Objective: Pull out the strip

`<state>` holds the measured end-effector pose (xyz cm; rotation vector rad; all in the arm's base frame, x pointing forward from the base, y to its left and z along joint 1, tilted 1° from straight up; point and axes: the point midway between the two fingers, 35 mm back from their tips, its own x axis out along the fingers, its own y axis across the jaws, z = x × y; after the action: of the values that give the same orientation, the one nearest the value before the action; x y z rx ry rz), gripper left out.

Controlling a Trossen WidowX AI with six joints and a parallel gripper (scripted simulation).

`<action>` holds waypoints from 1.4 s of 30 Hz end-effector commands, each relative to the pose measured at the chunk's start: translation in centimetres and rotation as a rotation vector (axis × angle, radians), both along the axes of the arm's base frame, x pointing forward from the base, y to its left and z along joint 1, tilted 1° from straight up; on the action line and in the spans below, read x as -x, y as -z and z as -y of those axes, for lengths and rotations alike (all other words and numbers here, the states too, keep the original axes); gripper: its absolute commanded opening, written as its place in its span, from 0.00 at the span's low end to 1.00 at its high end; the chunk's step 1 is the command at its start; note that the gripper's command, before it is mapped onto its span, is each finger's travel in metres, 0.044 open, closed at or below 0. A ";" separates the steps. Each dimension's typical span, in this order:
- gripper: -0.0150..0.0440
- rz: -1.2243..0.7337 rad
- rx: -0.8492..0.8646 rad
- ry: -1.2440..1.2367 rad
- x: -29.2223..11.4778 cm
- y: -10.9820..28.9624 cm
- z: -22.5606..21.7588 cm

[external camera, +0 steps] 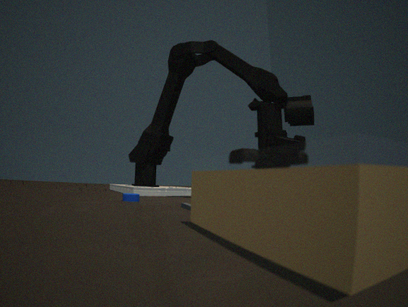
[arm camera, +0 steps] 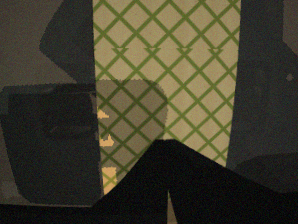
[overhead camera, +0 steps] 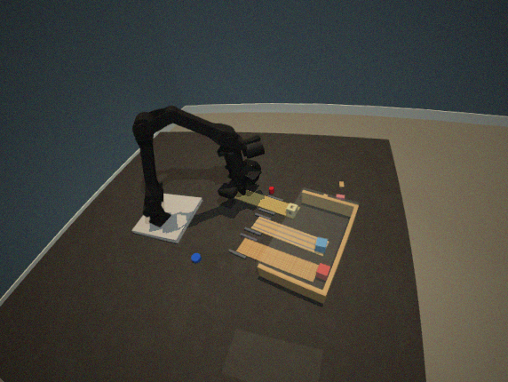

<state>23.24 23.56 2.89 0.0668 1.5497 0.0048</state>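
The pincer was down low over the near end of the green-checked strip, fingers shut tight with nothing between them. That strip stuck out well past the tray, and the labelled cube sat on its far end, right at the tray's open edge. From the wrist, green lattice filled the view ahead of the closed fingers. Blue cube and red cube sat on their own strips inside the tray. A small red peg stood on the bench just beside the strip.

Three strips, three cubes, one tray, one blue disc
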 end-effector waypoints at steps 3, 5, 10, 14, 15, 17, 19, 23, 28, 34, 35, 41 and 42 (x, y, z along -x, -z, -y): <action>0.25 -0.023 0.011 -0.003 1.6 0.5 0.2; 0.25 -0.023 0.011 -0.003 1.9 0.5 0.1; 0.25 -0.024 0.011 -0.003 2.7 0.5 0.1; 0.25 -0.024 0.011 -0.003 3.3 0.5 0.1; 0.25 -0.024 0.011 -0.003 3.5 0.5 0.1; 0.25 -0.025 0.011 -0.003 3.8 0.5 0.1; 0.25 -0.025 0.011 -0.003 4.1 0.5 0.1; 0.25 -0.025 0.011 -0.003 4.6 0.5 0.0; 0.25 -0.014 0.004 -0.003 3.7 -2.0 -0.3; 0.25 -0.024 0.010 -0.003 3.7 -4.1 -0.2; 0.30 -0.024 0.010 -0.004 3.5 -4.1 -0.1; 0.57 -0.021 0.011 -0.011 0.5 -4.1 0.3; 0.61 -0.021 0.011 -0.011 0.2 -4.1 0.4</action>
<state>21.83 23.22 6.66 0.0449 1.5770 -0.0070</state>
